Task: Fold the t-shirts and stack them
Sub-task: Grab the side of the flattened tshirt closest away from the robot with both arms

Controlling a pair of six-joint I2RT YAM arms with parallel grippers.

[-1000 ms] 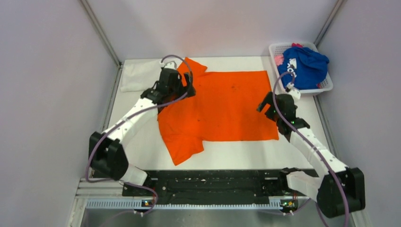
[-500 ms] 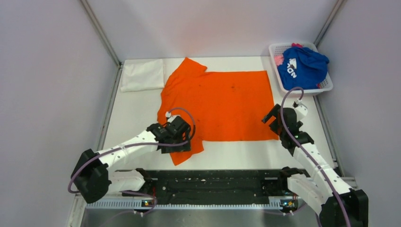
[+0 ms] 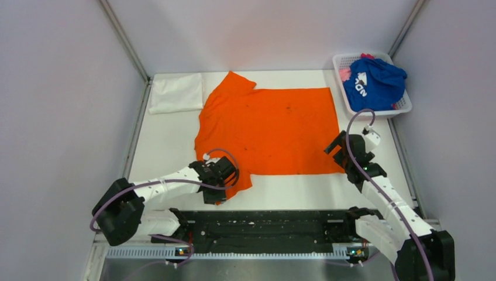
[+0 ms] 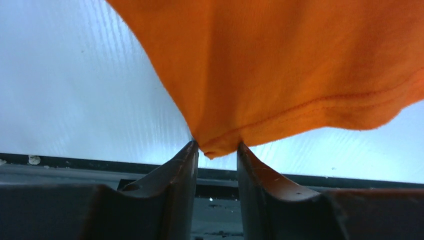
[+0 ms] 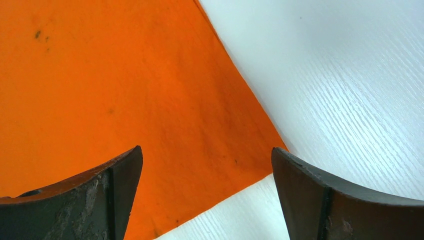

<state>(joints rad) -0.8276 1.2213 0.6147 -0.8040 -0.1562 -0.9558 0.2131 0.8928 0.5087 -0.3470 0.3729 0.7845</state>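
Mostly flat orange t-shirt, left claw closing on sleeve hem

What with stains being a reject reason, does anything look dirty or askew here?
Yes: the orange t-shirt carries small dark specks, clearest in the right wrist view. Otherwise it lies spread out, with the left gripper closing on one sleeve's hem.

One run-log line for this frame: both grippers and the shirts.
left gripper: closing on near sleeve of orange shirt | right gripper: open over its hem corner | blue shirt: in basket
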